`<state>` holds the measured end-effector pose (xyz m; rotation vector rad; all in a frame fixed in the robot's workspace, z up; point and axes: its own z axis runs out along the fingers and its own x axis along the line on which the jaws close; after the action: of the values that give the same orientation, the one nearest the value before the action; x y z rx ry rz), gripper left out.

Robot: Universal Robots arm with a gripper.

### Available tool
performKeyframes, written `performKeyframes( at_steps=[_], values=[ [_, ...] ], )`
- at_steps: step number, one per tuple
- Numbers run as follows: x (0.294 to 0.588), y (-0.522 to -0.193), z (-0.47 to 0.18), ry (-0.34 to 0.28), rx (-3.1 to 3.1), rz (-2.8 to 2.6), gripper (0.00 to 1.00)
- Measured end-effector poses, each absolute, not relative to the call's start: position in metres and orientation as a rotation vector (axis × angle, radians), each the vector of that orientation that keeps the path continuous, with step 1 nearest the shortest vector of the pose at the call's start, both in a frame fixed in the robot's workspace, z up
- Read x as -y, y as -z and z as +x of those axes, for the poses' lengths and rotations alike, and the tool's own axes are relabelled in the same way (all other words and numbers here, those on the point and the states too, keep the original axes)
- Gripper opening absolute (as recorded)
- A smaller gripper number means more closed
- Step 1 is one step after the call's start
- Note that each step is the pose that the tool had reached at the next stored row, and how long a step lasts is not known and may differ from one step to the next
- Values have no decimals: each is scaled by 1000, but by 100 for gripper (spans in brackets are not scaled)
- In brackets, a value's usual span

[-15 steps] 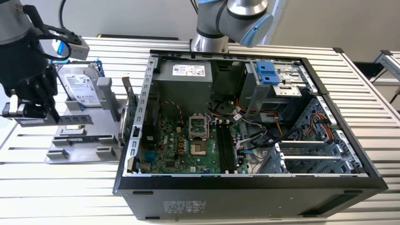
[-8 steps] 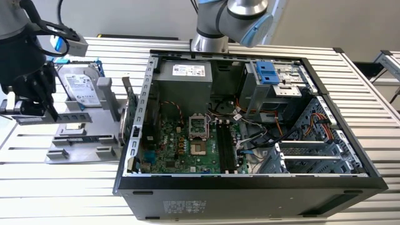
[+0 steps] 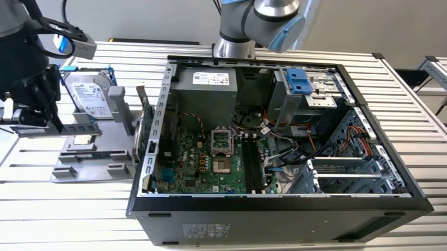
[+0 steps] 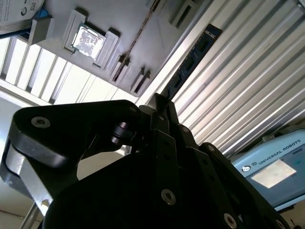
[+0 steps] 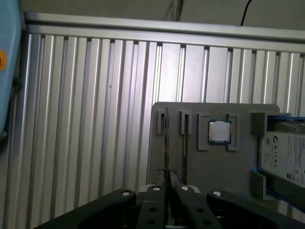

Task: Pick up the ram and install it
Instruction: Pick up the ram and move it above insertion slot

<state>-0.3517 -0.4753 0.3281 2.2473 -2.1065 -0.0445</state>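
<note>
At the exterior view's left, my black gripper [image 3: 54, 124] is shut on the ram [image 3: 63, 130], a long thin stick held roughly level just above the grey holder tray [image 3: 84, 163]. In the first wrist view the ram shows edge-on as a thin strip [image 5: 166, 143] [image 4: 193, 57] running out from between the closed fingertips [image 5: 159, 190]; the second shows its flat face with dark chips. The open computer case [image 3: 391, 172] lies to the exterior view's right. Its green motherboard [image 3: 192, 167] has long dark memory slots [image 3: 253, 162], well away from the gripper.
The tray also carries a silver hard drive in a blue frame [image 3: 91, 95] [image 5: 286, 157], a square processor chip [image 5: 219, 131] [image 4: 88, 40] and narrow empty slots [image 5: 184, 125]. A green expansion card [image 3: 144, 123] stands by the case wall. Ribbed aluminium table [image 3: 419, 104] lies all around.
</note>
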Motion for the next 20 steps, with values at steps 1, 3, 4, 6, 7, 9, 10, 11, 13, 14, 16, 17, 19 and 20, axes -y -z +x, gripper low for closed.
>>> performKeyframes(
  at_steps=[1,3,4,6,7,9,10,11,13,14,16,17,19,20],
  values=[
    [475,-329,-352,45,2106,2247,0],
    [475,-330,-352,45,2107,2247,0],
    [475,-331,-352,45,2106,2247,0],
    [475,-333,-352,45,2106,2247,0],
    [475,-333,-352,45,2107,2247,0],
    [475,-335,-352,45,2106,2247,0],
    [475,-336,-352,45,2107,2247,0],
    [475,-336,-352,45,2107,2247,0],
    [475,-338,-352,45,2107,2247,0],
    [475,-339,-352,45,2106,2247,0],
    [475,-340,-352,45,2107,2247,0],
    [475,-341,-352,45,2107,2247,0],
    [475,-342,-352,45,2107,2247,0],
    [475,-343,-352,45,2106,2247,0]
  ],
)
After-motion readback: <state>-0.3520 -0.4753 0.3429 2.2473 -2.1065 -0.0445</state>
